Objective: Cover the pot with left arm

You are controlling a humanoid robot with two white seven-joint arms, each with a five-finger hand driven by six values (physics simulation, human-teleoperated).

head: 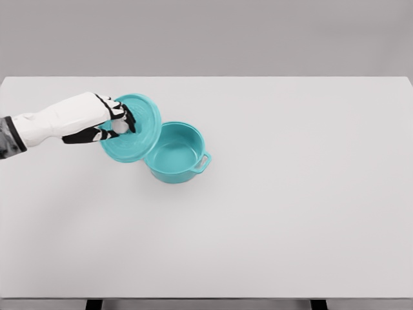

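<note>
Fingers of the left hand (113,121) grip a tilted teal lid (139,132) beside the open teal pot (175,154).

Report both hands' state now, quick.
Left hand: closed on the teal lid, holding it tilted at the pot's left rim.
Right hand: not in view.

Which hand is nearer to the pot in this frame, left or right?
Left. The left hand grips the lid by its knob, just left of the open pot, with the lid's edge overlapping the pot's rim. The right hand is not in view.
</note>
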